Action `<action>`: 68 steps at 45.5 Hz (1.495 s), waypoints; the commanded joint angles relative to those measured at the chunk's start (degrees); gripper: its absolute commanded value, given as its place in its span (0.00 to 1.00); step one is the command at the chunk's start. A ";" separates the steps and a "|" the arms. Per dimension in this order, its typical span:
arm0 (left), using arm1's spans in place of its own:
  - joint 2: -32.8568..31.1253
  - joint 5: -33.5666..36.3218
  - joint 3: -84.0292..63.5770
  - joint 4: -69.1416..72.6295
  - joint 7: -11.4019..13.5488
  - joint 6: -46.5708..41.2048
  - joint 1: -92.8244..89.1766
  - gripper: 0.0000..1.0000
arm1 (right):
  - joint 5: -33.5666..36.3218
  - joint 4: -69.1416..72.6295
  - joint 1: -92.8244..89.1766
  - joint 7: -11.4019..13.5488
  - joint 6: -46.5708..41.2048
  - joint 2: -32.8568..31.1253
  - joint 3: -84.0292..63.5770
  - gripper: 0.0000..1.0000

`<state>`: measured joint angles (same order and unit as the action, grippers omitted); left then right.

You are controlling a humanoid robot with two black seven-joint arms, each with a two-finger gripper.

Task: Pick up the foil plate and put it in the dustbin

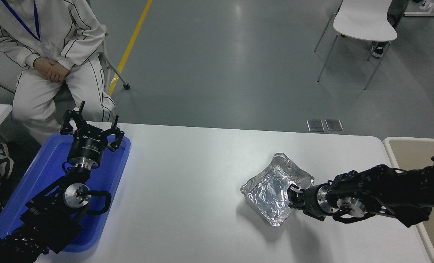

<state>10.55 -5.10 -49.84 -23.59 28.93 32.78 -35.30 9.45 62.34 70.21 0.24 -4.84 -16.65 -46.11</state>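
Foil plate (271, 188): light, thin, easily crumpled; best taken by rolled rim, where right gripper (292, 195) appeared clamped.

You can see the shiny, crinkly foil plate (271, 188) on the white table, turned like a diamond with its right edge lifted a bit, and the big beige dustbin (414, 146) sits past the table's right end, right up against it.
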 commanded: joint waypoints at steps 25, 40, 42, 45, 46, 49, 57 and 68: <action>0.00 0.01 0.00 0.03 -0.02 0.00 -0.03 1.00 | -26.77 21.24 33.58 0.11 -23.89 -23.07 -9.96 0.00; 0.00 0.01 -0.08 -0.05 -0.02 0.00 0.06 1.00 | -26.77 24.41 54.15 0.11 -33.04 -25.98 -20.07 0.00; 0.00 0.01 -0.08 0.04 0.07 0.00 0.06 1.00 | -26.68 24.49 56.08 0.02 -34.09 -26.06 -20.86 0.00; 0.00 0.01 0.00 0.04 -0.02 0.00 0.06 1.00 | -26.68 25.02 58.63 0.02 -35.32 -26.50 -22.01 0.00; 0.00 0.01 0.00 0.04 -0.02 0.00 0.06 1.00 | -26.68 25.20 59.60 0.02 -35.67 -26.59 -22.36 0.00; 0.00 0.01 0.00 0.04 -0.02 0.00 0.06 1.00 | -26.68 25.81 62.24 0.02 -36.64 -26.77 -23.32 0.00; 0.00 0.01 0.00 0.04 -0.02 0.00 0.06 1.00 | -26.59 25.99 68.04 0.02 -39.37 -27.03 -25.26 0.00; 0.00 0.01 -0.08 0.04 0.07 0.00 0.06 1.00 | -26.59 26.16 70.60 0.11 -40.16 -27.12 -26.05 0.00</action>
<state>10.55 -5.10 -49.87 -23.57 28.95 32.78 -35.24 -17.12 88.01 136.58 0.29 -43.25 -43.44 -70.66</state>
